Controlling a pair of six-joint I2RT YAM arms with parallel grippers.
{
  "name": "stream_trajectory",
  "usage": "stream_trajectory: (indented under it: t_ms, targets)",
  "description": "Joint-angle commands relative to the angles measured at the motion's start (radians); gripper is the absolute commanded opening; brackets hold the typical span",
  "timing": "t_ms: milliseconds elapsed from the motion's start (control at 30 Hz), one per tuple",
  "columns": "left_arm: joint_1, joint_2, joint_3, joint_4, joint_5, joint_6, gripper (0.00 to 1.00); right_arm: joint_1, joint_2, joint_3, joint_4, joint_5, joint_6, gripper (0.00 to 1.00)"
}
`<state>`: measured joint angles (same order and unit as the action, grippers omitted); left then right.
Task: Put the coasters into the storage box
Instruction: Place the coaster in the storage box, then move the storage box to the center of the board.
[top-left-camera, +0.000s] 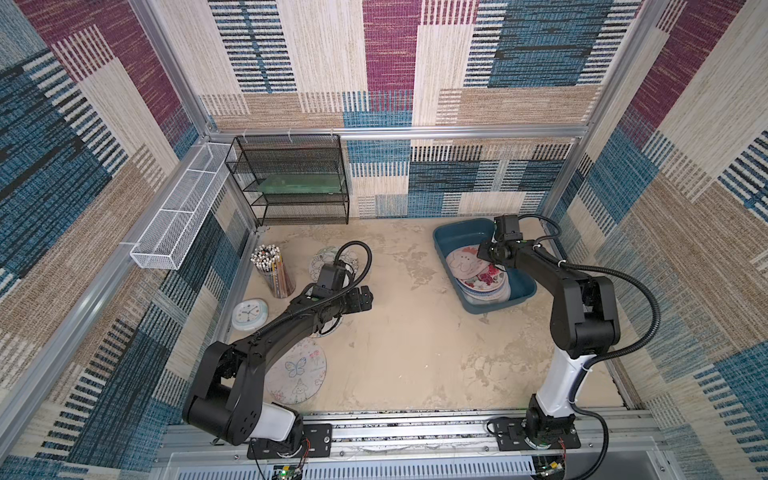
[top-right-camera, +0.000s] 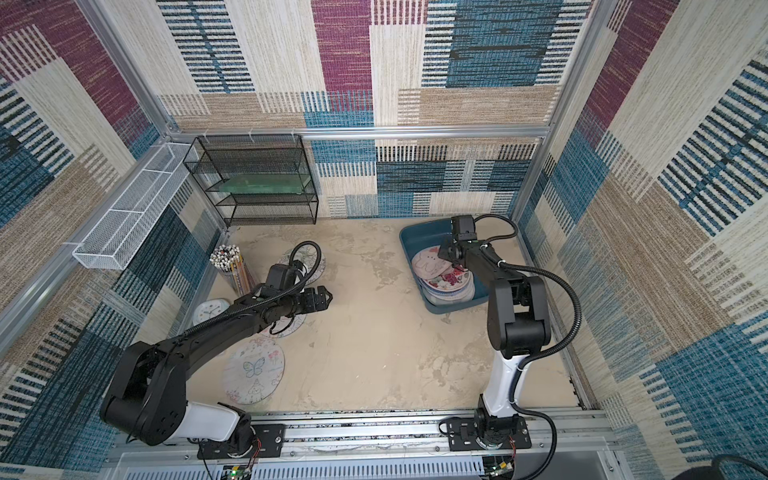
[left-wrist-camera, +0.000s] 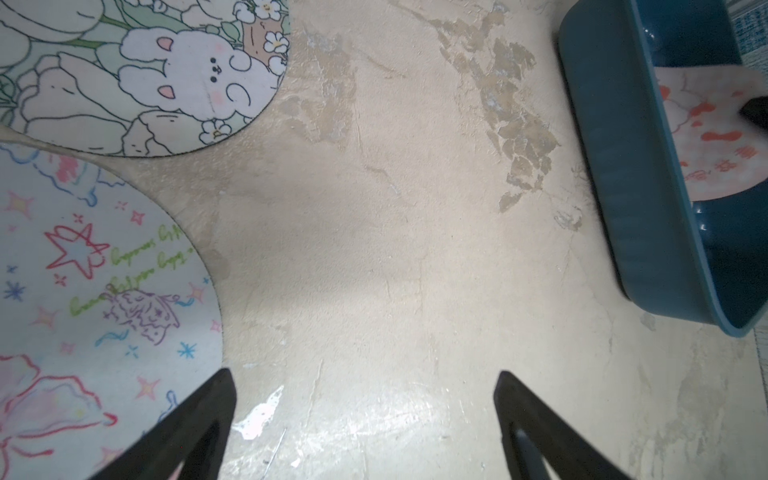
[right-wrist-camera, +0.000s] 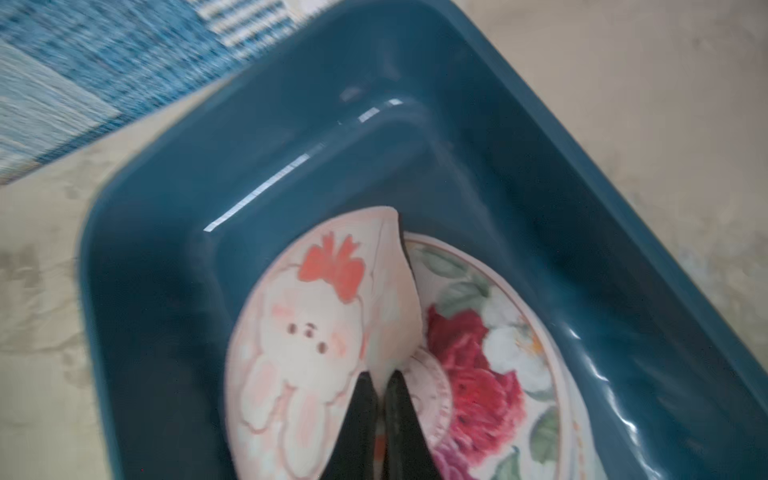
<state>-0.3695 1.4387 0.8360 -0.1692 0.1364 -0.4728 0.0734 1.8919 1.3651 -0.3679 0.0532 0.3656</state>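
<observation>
Coasters (top-left-camera: 297, 370) number three outside storage box (top-left-camera: 461, 232), more stacked inside.

Three loose coasters (top-right-camera: 254, 370): tulip-bunny coaster (left-wrist-camera: 124, 83), star coaster (left-wrist-camera: 104, 291), butterfly coaster (top-left-camera: 297, 370). One storage box (top-left-camera: 453, 232) holds a stack (top-left-camera: 486, 289), pink bunny coaster (right-wrist-camera: 307, 332) topmost, total untellable. One black mesh rack (top-left-camera: 291, 178), one white mesh tray (top-left-camera: 178, 216), one clock (top-left-camera: 249, 314), one pencil cup (top-left-camera: 276, 276).
</observation>
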Motion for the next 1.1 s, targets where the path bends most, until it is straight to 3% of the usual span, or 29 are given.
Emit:
stream_trajectory:
  t_ms: [0, 100, 267, 500, 667, 800, 1067]
  targets:
    - [0.0, -0.001, 0.006, 0.016, -0.002, 0.007, 0.96, -0.001, -0.012, -0.035, 0.011, 0.037, 0.017, 0.05]
    - [0.0, -0.004, -0.001, 0.037, 0.011, 0.003, 0.96, 0.0, -0.01, -0.046, 0.003, 0.035, 0.013, 0.14]
    - [0.0, -0.009, -0.004, 0.048, 0.018, 0.006, 0.96, 0.016, -0.032, -0.047, -0.004, 0.051, 0.009, 0.53]
    - [0.016, -0.002, 0.0, 0.053, 0.011, -0.011, 0.97, 0.093, -0.088, -0.039, -0.004, 0.027, -0.018, 0.83]
    - [0.024, -0.009, 0.0, 0.045, 0.0, -0.012, 0.97, 0.159, -0.093, -0.06, 0.081, -0.162, -0.048, 0.99]
    - [0.03, -0.019, -0.006, 0.041, 0.0, -0.013, 0.97, 0.206, -0.082, -0.061, 0.118, -0.228, -0.047, 0.95]
    - [0.043, -0.039, -0.037, 0.048, -0.001, -0.015, 0.97, 0.302, 0.045, 0.047, 0.049, -0.18, -0.055, 0.95]
